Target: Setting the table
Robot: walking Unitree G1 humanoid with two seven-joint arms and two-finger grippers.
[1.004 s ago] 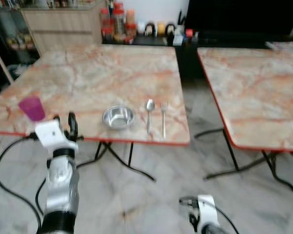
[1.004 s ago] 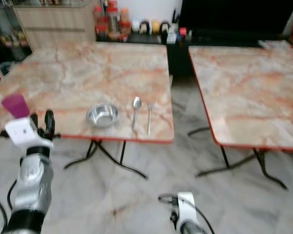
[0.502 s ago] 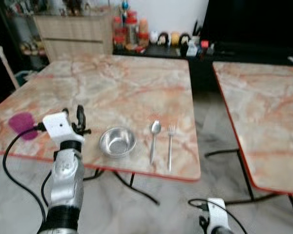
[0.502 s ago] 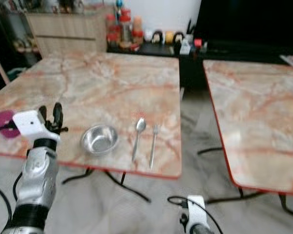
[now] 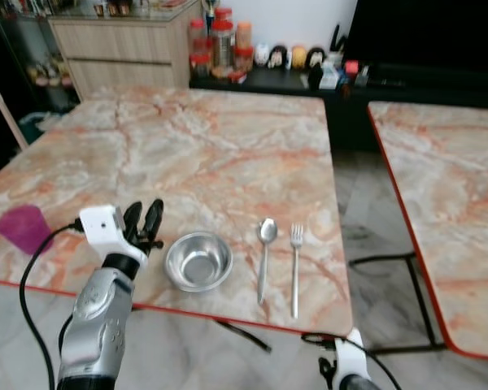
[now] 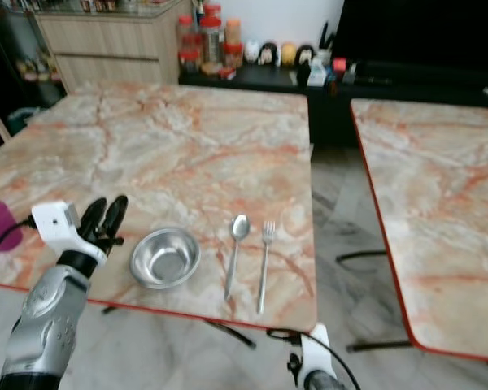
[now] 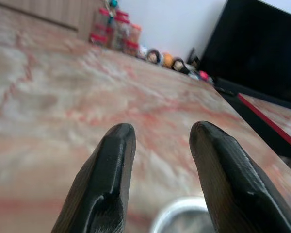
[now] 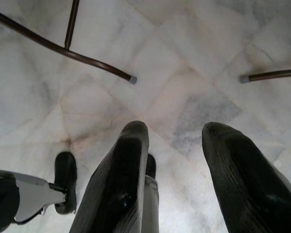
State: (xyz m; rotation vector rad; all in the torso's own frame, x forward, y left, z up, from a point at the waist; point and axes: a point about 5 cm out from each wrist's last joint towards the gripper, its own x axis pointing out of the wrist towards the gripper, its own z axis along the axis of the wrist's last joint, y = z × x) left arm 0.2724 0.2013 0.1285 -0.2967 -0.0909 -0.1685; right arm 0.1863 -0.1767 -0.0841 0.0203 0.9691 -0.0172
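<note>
A steel bowl point(image 5: 198, 261) sits near the front edge of the marble table point(image 5: 203, 154), with a spoon point(image 5: 264, 257) and a fork point(image 5: 295, 266) lying side by side to its right. A purple cup point(image 5: 21, 228) stands at the table's front left. My left gripper point(image 5: 144, 219) hovers open over the table just left of the bowl, between bowl and cup; the left wrist view catches the bowl's rim point(image 7: 182, 218) low between its fingers. My right gripper point(image 8: 173, 141) hangs open below the table, pointing at the floor.
A second marble table point(image 5: 447, 203) stands to the right across a gap of tiled floor. Jars and bottles point(image 5: 220, 41) line a dark shelf behind the tables, beside a wooden cabinet point(image 5: 118, 49). Table legs point(image 8: 68, 46) cross the floor under my right arm.
The camera has moved closer to the table and the picture has sharpened. My left gripper has swung forward over the table edge, toward the bowl.
</note>
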